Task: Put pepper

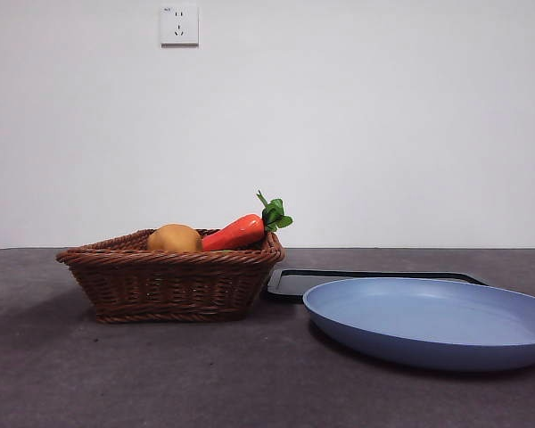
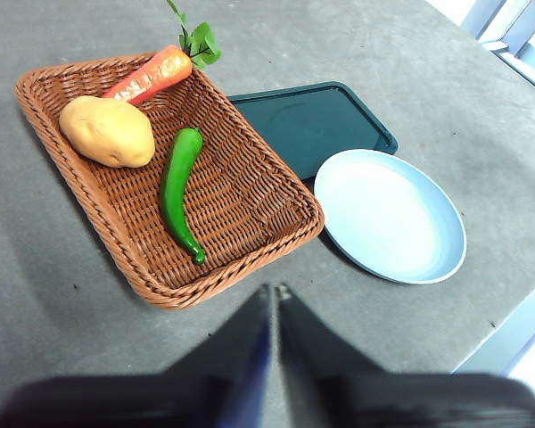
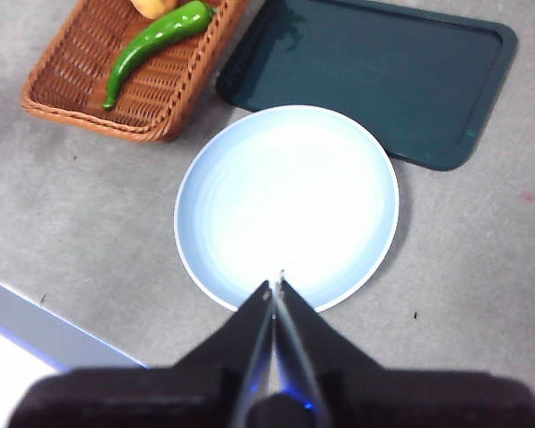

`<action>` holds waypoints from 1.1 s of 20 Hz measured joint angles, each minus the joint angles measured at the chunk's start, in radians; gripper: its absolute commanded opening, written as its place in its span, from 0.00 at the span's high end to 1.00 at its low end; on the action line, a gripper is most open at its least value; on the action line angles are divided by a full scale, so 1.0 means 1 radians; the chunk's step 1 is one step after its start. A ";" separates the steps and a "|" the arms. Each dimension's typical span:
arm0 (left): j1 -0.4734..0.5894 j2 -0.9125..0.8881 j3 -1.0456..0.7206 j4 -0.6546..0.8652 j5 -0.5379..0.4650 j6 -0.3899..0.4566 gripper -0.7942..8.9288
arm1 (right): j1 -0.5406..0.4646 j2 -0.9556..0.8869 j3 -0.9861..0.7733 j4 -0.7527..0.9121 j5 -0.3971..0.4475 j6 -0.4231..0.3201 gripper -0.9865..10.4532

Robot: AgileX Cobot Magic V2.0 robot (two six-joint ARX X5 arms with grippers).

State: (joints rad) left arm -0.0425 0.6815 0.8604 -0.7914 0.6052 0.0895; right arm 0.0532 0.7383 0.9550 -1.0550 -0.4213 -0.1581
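The dark-green pepper [image 2: 176, 190] lies in the brown wicker basket [image 2: 250, 227], beside a potato [image 2: 107, 131] and an orange carrot [image 2: 152, 76]. It also shows in the right wrist view [image 3: 152, 43]. In the front view the basket [image 1: 171, 283] hides the pepper; only the potato [image 1: 174, 238] and carrot [image 1: 235, 232] stick up. My left gripper [image 2: 274, 292] is shut and empty, high above the table near the basket's edge. My right gripper [image 3: 276, 287] is shut and empty, high above the blue plate [image 3: 285, 201].
A dark-green flat tray [image 2: 308, 120] lies next to the basket, with the blue plate [image 2: 388, 214] in front of it. In the front view the plate [image 1: 432, 319] is near right and the tray [image 1: 294, 283] behind it. The table edge [image 3: 53, 330] is close.
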 measured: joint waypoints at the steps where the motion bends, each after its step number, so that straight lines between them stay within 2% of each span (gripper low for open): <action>1: 0.000 0.000 0.000 0.000 0.000 0.000 0.63 | 0.000 0.005 0.000 0.000 0.001 0.001 0.73; 2: 0.000 0.000 0.000 0.000 0.000 0.000 0.56 | 0.000 0.011 0.000 0.000 0.002 0.005 0.66; 3: 0.000 0.000 0.000 0.001 0.000 0.000 0.55 | 0.000 0.018 0.000 0.000 0.002 0.013 0.63; 11: 0.000 0.000 0.000 0.001 0.000 0.001 0.55 | 0.000 0.130 0.000 0.002 0.006 0.055 0.63; 17: 0.000 0.000 0.000 0.001 0.001 0.000 0.55 | 0.000 0.356 0.000 0.061 0.006 0.069 0.66; 22: 0.000 0.000 0.000 0.001 0.001 0.000 0.55 | 0.000 0.560 0.000 0.149 0.060 0.072 0.66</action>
State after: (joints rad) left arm -0.0425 0.6815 0.8604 -0.7902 0.6060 0.0898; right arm 0.0528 1.2980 0.9554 -0.9062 -0.3618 -0.0864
